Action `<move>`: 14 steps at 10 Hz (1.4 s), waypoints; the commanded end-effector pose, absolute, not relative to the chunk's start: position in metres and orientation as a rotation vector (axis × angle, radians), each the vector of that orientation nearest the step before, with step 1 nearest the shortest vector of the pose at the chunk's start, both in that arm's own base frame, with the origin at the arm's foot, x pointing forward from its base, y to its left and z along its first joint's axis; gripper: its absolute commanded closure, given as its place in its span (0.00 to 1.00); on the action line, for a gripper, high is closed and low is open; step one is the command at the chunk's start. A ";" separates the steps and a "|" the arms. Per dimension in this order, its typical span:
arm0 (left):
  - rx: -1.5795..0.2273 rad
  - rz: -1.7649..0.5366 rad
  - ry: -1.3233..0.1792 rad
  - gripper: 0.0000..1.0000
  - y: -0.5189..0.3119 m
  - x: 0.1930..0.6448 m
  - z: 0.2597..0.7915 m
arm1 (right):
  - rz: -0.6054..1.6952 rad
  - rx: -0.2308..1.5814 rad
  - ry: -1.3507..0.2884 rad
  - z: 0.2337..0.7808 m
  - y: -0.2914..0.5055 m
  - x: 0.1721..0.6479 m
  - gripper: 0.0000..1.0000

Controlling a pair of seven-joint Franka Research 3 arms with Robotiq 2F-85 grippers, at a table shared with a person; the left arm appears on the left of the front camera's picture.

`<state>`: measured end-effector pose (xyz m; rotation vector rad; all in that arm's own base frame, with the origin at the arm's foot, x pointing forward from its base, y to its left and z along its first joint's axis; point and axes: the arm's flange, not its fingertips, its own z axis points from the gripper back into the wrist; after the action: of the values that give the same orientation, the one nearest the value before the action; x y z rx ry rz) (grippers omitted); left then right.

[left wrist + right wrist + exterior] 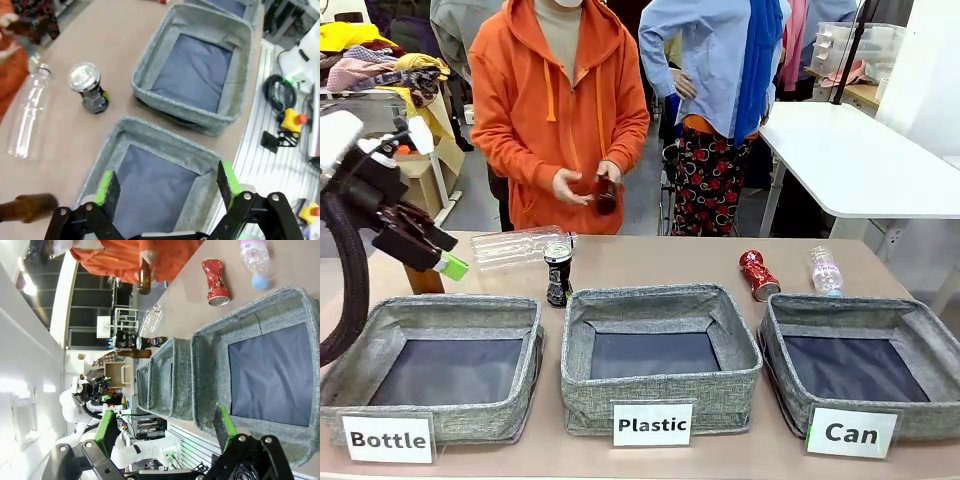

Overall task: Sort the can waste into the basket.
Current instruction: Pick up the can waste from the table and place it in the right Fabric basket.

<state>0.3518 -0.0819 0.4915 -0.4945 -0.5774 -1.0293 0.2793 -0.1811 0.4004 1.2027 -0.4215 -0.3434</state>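
Note:
A black-and-silver can (558, 272) stands upright behind the gap between the left and middle bins; the left wrist view shows its silver top (84, 78). A crushed red can (759, 275) (216, 282) lies behind the grey basket (924, 418) carded "Can" at the right. My left gripper (445, 256) (166, 185) hangs open above the left bin, with nothing between its fingers. My right gripper (165, 427) stands open short of the Can basket (250, 315), holding nothing.
Grey bins carded "Bottle" (470, 420) and "Plastic" (590, 390) stand left and middle. A clear bottle (515, 247) lies behind the black can, a small one (825, 270) beside the red can. A brown bottle (423, 280) stands far left. A person holds another brown bottle (606, 195).

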 end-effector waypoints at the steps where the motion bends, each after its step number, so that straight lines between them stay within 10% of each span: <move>1: -0.553 -1.021 -0.573 0.00 -0.066 0.334 0.507 | -0.328 1.220 -0.454 0.401 -0.183 0.282 0.00; 7: -0.761 -1.155 -0.686 0.00 -0.054 0.396 0.509 | -0.328 1.220 -0.454 0.401 -0.183 0.282 0.00; 14: -0.663 -0.590 -1.222 0.00 0.256 0.194 0.585 | -0.328 1.220 -0.454 0.401 -0.183 0.282 0.00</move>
<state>0.1623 0.2473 0.5969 -0.6237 -1.2194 -0.6372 0.2790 -0.1818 0.3999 1.2030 -0.4203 -0.3457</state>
